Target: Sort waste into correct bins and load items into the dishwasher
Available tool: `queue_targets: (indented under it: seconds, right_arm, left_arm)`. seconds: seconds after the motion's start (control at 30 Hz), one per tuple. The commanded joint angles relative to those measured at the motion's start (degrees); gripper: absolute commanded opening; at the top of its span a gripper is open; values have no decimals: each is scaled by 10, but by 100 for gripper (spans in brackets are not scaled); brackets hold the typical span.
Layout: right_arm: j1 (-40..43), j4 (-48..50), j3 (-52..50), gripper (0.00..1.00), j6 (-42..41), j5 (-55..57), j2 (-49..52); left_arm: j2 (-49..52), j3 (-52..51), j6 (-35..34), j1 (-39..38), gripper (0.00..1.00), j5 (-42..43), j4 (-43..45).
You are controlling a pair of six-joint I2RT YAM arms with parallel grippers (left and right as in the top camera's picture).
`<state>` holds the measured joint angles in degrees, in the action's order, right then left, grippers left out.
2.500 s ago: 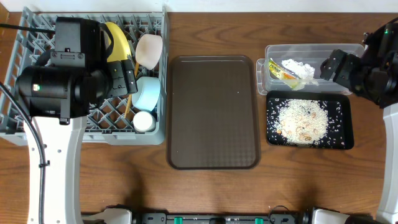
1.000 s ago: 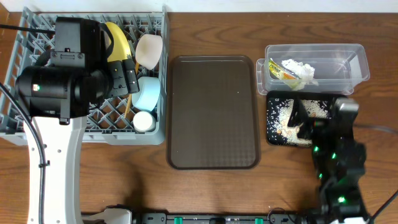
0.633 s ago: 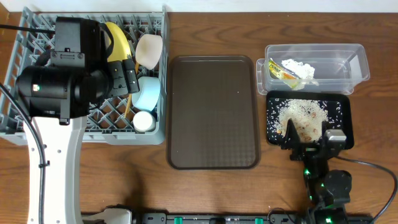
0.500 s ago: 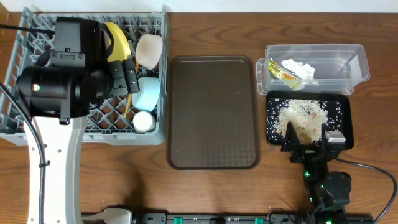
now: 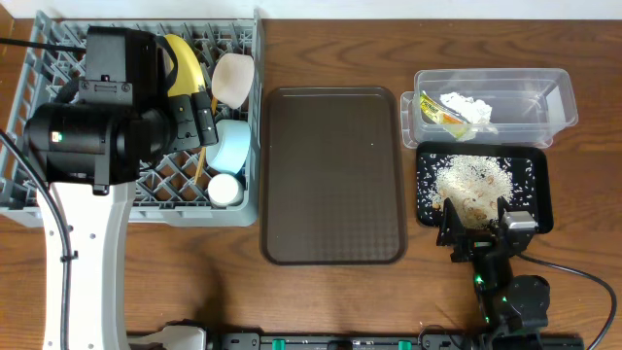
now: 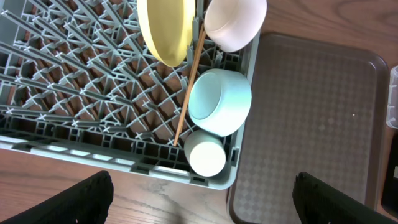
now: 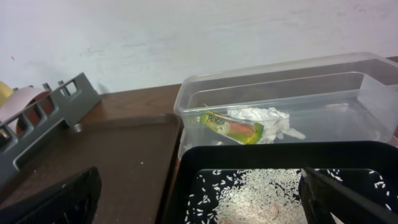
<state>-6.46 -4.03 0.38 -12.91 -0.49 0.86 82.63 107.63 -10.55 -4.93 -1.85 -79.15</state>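
Note:
In the grey dish rack (image 5: 39, 87) (image 6: 62, 74) stand the yellow plate (image 5: 183, 63) (image 6: 166, 28), white-pinkish bowl (image 5: 233, 78) (image 6: 235, 22), light blue bowl (image 5: 231, 146) (image 6: 219, 102), white cup (image 5: 225, 189) (image 6: 206, 157) and chopsticks (image 5: 200, 165) (image 6: 188, 81). My left gripper (image 5: 197, 122) (image 6: 199, 208) hangs above the rack, open and empty. The clear tub (image 5: 544, 97) (image 7: 323, 81) holds the green-and-orange wrapper (image 5: 439, 112) (image 7: 233, 126) and white tissue (image 5: 468, 105) (image 7: 267, 115). Rice scraps (image 5: 471, 180) (image 7: 261, 193) lie in the black tray (image 5: 535, 185) (image 7: 249, 155). My right gripper (image 5: 476, 228) (image 7: 199, 211) is open and empty at that tray's front edge.
The large brown serving tray (image 5: 332, 175) (image 6: 311, 118) (image 7: 112, 162) lies between the rack and the two bins, with nothing on it. Bare wooden table (image 5: 330, 292) runs along the front. The right arm's cable (image 5: 583, 277) trails at the front right.
My right arm has swung from the back right beside the clear tub to the front edge of the black tray. The left arm and all dishes have not moved.

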Motion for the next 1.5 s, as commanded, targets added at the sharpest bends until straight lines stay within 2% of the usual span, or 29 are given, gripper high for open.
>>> queue_targets:
  seconds: [0.0, 0.8, 0.93, 1.13, 1.47]
  right_arm:
    - [-7, -2, -1, 99, 10, -6, -2]
    - [-7, -2, -1, 99, 10, -6, -2]
    - [-7, -2, -1, 99, 10, -6, -2]
    - [-7, -2, -1, 99, 10, -6, -2]
    - [-7, -2, -1, 99, 10, -6, -2]
  left_arm:
    - [1, 1, -5, 1, 93, -1, -1]
    - [-2, 1, 0, 2, 93, -8, -3]
    - [-28, -16, 6, 4, 93, -59, 9]
    - [-125, -122, 10, 4, 93, -76, 140]
    - [-390, -504, 10, 38, 93, -57, 469]
